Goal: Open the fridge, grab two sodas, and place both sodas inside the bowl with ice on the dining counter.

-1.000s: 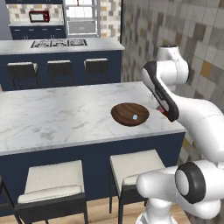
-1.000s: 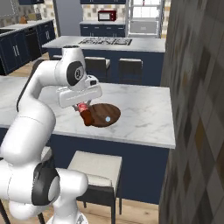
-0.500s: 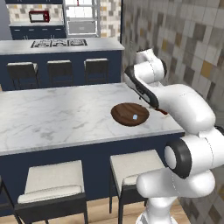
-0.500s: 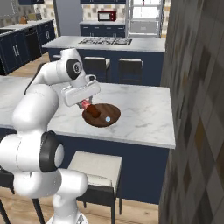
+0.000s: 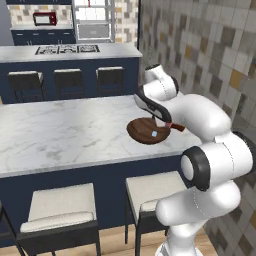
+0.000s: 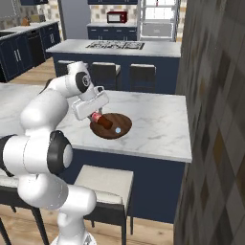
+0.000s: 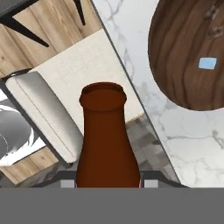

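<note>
The dark brown soda bottle with a red label [image 6: 102, 119] lies tilted over the wide, shallow, round dark-brown wooden bowl [image 6: 117, 128], its body slanting down toward the bowl's middle in the right base view. The end effector [image 6: 94, 115] is clenched on this bottle; in the hand view the brown neck and open mouth of the bottle [image 7: 105, 131] rise from between the finger tips, with the wooden bowl [image 7: 188, 52] up to the right and one small pale blue ice cube [image 7: 207, 63] lying inside it. The bowl sits near the right end of the white-grey marble counter [image 5: 65, 135], close to its near edge. Compared with half a second ago, the arm has folded further over the bowl, and the bottle now reaches lower toward the bowl's inside. A cream cushioned stool [image 7: 65, 83] stands on the wood floor under the counter's near edge. The bowl itself has not shifted on the counter.
</note>
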